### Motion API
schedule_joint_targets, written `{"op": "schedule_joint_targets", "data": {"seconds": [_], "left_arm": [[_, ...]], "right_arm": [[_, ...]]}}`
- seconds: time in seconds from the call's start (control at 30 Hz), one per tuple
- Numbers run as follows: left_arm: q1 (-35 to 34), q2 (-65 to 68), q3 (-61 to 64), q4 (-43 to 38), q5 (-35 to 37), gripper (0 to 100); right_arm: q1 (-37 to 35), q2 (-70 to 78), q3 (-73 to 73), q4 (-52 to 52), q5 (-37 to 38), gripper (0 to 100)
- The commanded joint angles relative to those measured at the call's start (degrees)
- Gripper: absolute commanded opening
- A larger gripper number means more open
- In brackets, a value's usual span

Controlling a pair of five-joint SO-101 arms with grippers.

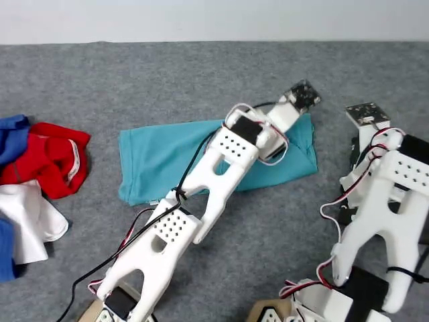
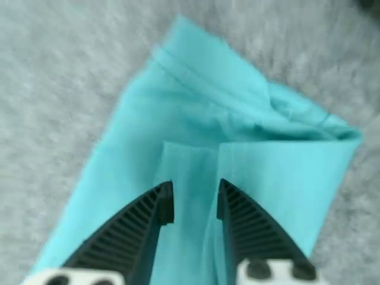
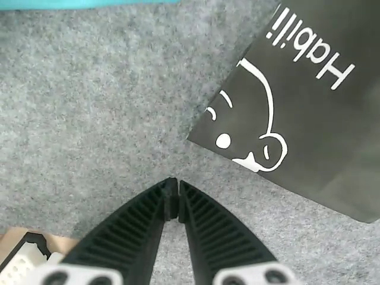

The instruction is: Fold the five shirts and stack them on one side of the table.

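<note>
The teal cotton shirt [image 1: 161, 157] lies flattened and partly folded into a rough oblong on the grey felt-covered worktop [image 1: 134, 80]. The left gripper [image 2: 196, 202] is low over the shirt's folded end, jaws a narrow way apart. A raised crease of teal cloth runs between them, but they are not closed on it, and I cannot tell if the tips touch the fabric.

The likeliest fault from here is pinching only the top layer: lifted that way, the fold beneath would fall open. The felt looks grippy, so any dragging could bunch the shirt rather than slide it. The left arm also lies across the shirt, so a careless sweep could ruck up the flat part under it.

The right gripper [image 3: 174, 202] is closed on nothing, over bare felt just beside the shirt's edge, near a black sheet with white print [image 3: 309, 107]. That arm could obstruct a fold towards it. The red shirt [image 1: 50, 157], white shirt [image 1: 30, 218] and blue shirt [image 1: 12, 137] lie heaped unfolded, well apart from the teal shirt.
</note>
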Motion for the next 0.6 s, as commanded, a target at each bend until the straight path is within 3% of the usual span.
{"op": "schedule_joint_targets", "data": {"seconds": [0.0,0.2,0.57], "left_arm": [[0.18,-3.25,-12.35,6.86,0.35,13],[1.93,-3.34,-21.67,23.47,0.18,13],[-1.58,-3.34,-8.75,23.38,0.44,9]], "right_arm": [[-0.4,-2.77,-0.35,-0.66,-0.62,1.0],[-0.4,-2.86,-0.35,-0.66,-0.62,1.0],[-0.4,-2.59,-0.44,-0.66,-0.35,1.0]]}}
